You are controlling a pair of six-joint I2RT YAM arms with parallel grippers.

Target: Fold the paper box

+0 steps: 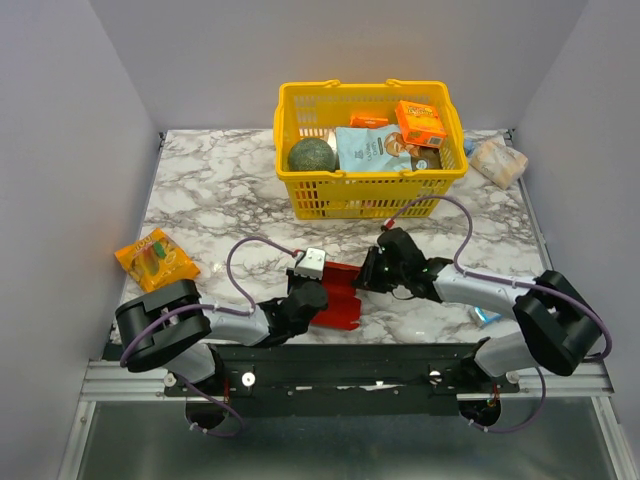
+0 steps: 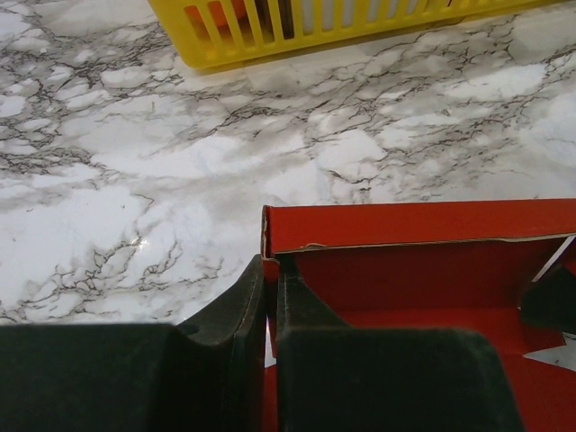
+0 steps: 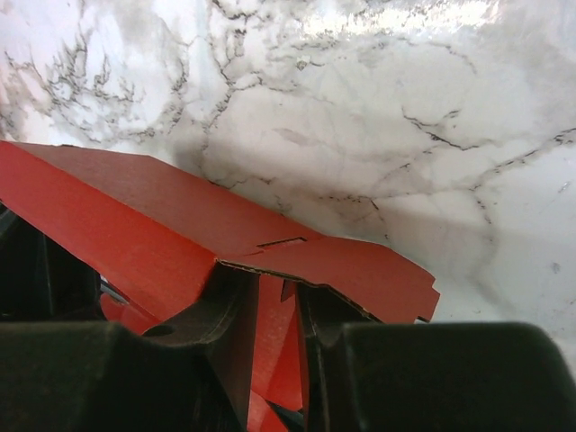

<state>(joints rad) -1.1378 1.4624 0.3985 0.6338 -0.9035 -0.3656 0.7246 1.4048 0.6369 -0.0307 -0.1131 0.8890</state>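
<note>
The bright red thin-cardboard paper box [image 1: 338, 300], a half-formed die-cut sheet, lies on the white marble-patterned table [image 2: 135, 180] between the two grippers. The left gripper [image 2: 269, 274] has its jaws almost together, pinching the box's upright end wall, with the interior spreading to their right. The right gripper [image 3: 274, 290] has its jaws narrowly apart astride a flap beneath a folded panel; whether they press it I cannot tell.

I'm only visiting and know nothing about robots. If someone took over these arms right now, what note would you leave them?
Left gripper: shut on the left wall of the paper box.
Right gripper: fingers either side of a flap at the box's right end; grip unclear.
Box: on the table by the arms, partly formed.
Done: far wall raised.
To do: fold remaining flaps, close it.
</note>
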